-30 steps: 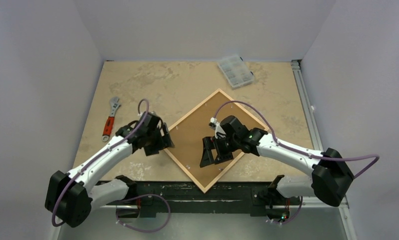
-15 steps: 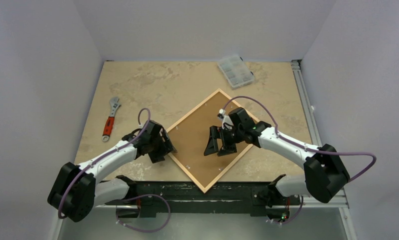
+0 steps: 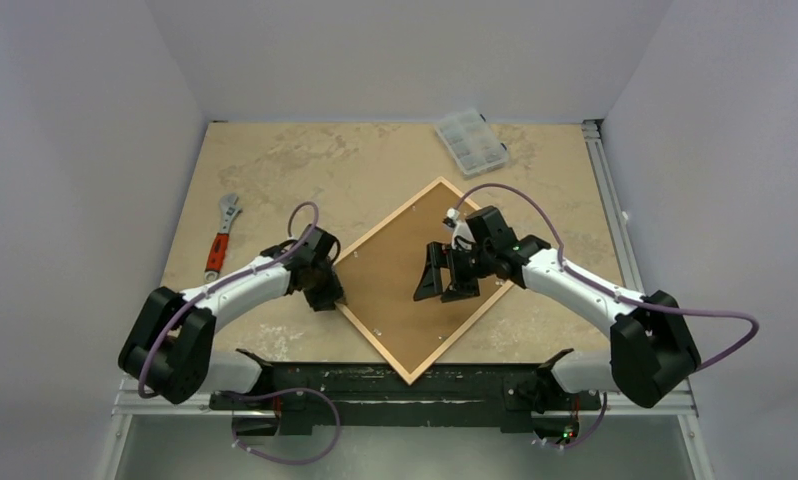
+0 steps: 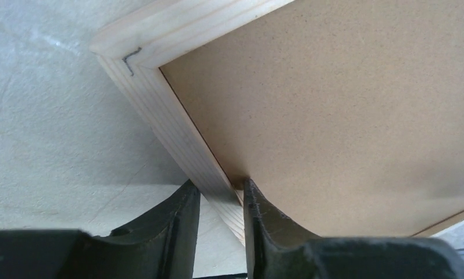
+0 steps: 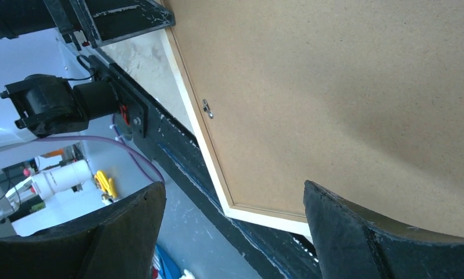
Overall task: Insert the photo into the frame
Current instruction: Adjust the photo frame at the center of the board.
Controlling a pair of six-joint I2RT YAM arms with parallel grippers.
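Frame (image 4: 168, 116) face-down, diamond-wise, near table's front edge; brown backing board (image 3: 390, 265) seated in it. Photo not in any view. Left gripper (image 4: 221, 189) narrow, pinching frame's left rail. Right gripper (image 3: 437, 292) wide, empty, above board. Step, likely: gripping frame to turn it. Next: pull frame round, board still in. No readable writing.

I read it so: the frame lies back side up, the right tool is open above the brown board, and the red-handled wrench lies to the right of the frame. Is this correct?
No. The red-handled wrench lies to the left of the frame, as the top external view shows. The rest holds: frame back side up, right tool open above the brown board.
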